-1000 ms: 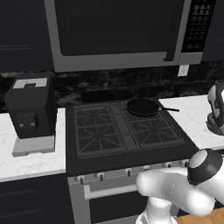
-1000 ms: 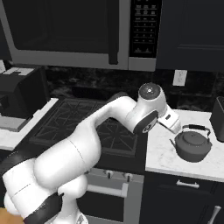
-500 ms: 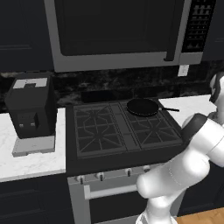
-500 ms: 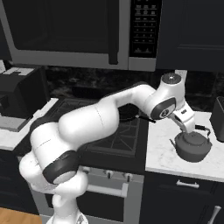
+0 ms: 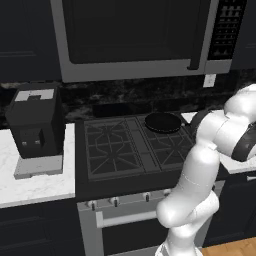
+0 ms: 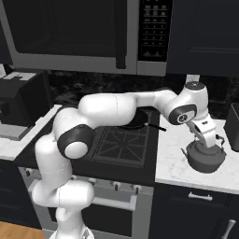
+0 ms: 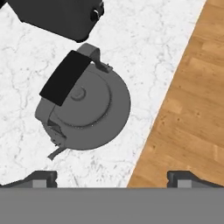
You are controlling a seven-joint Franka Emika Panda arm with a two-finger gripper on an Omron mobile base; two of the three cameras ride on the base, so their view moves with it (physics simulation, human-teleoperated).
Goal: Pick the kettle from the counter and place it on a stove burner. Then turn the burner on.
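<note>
Since a second ago your arm has swung from over the stove out to the right, and the gripper (image 6: 208,136) now hangs just above the kettle (image 6: 205,158). That kettle sits upright on the white marble counter (image 6: 179,161) to the right of the stove (image 5: 132,150), close to the counter's front edge, with a dark box-shaped appliance (image 7: 61,15) just behind it.

From the hand view, the kettle (image 7: 83,107) lies left of centre, with its black handle grip (image 7: 64,77) arched over the lid and running on a diagonal. The two fingertips (image 7: 41,178) stand wide apart, so the gripper is spread and holds nothing.

To do this grasp well, you should first shift the hand toward the kettle until the handle grip sits midway between the tips. Then roll the wrist so the fingers close across the handle's narrow width, not along it. Descend straight, keeping clear of the dark appliance behind. Close only once the tips are beside the grip.

The frying pan (image 5: 162,121) occupies the stove's rear right burner, so plan on the free front right burner (image 5: 175,146) nearest the kettle.
</note>
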